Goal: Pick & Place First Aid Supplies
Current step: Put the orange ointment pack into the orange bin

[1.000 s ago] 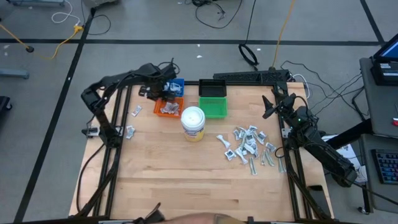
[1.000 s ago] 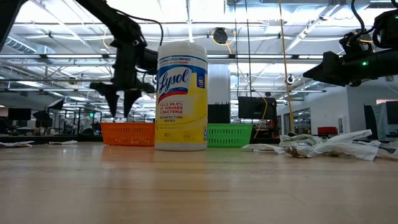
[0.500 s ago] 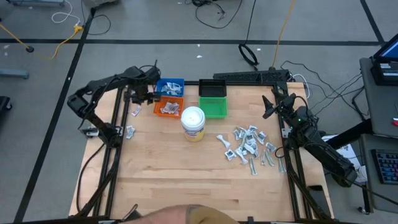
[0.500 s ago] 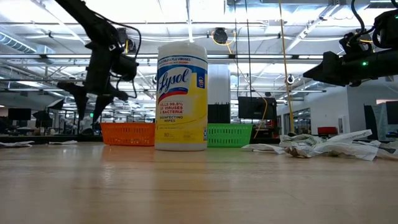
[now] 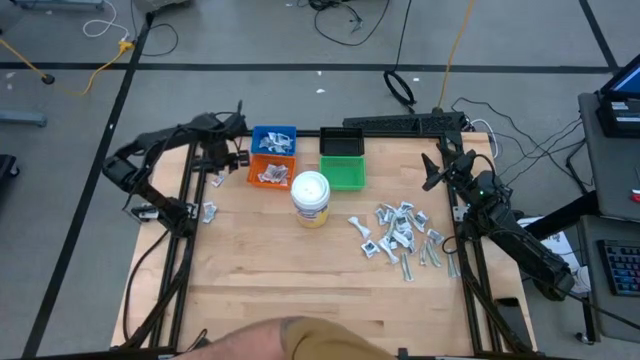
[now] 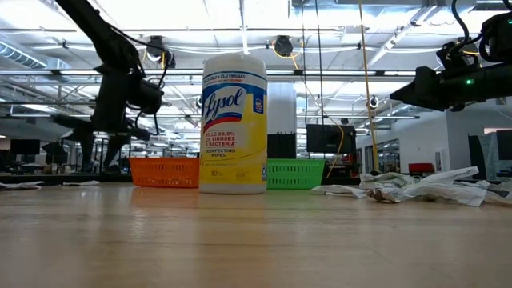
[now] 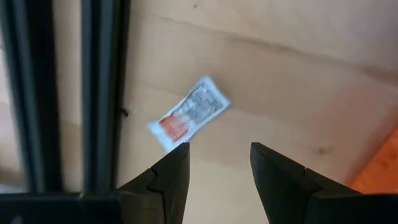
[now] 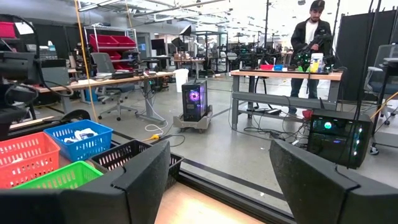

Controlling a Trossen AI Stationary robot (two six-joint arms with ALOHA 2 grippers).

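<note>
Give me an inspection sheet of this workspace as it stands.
Surface: wooden table, bare in front.
Job's things: pile of packets on the right; one packet lying flat below the left end effector; a few in the orange bin and blue bin.
Clutter: wipes jar upright at centre; green bin; black bin.
End effectors: left end effector open, empty, above the table's left edge; right end effector open, empty, raised at the right rear.
Cables: several on the floor behind the table.
Surroundings: person standing far off in the room.

A tall jar [image 5: 311, 197] stands between the bins [image 5: 272, 170] and packet pile [image 5: 400, 236].
</note>
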